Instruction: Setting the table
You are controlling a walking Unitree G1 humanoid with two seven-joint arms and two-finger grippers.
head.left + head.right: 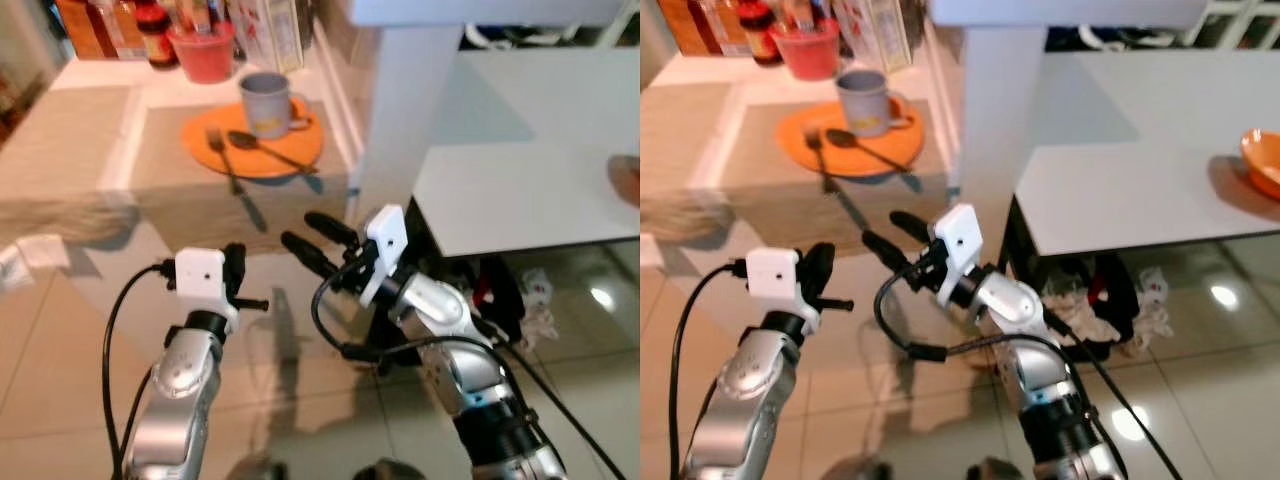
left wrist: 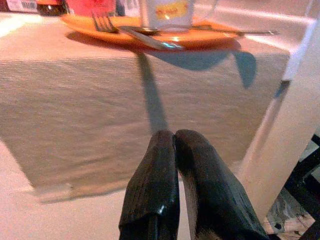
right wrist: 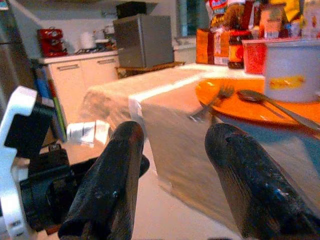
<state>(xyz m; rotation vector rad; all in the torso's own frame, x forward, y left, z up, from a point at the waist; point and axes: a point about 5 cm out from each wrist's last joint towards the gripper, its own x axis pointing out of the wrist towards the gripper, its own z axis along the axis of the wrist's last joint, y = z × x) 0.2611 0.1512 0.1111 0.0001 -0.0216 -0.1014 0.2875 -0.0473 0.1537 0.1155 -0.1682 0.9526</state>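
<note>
Below the orange plate [image 1: 252,147], left pincer [image 2: 175,145] together, right pincer [image 3: 172,150] apart.

Two silver arms | white camera blocks at wrists | black cables looping | left tool [image 1: 258,302], right tool [image 1: 318,240]: long black fingers

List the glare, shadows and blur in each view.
Left eye view: a ceiling light glares off the floor tiles; the fork casts a long shadow down the tablecloth. Left wrist view: the mug and orange plate are soft, the shut left gripper sharper. Right wrist view: strongly saturated colours, right gripper open.
</note>
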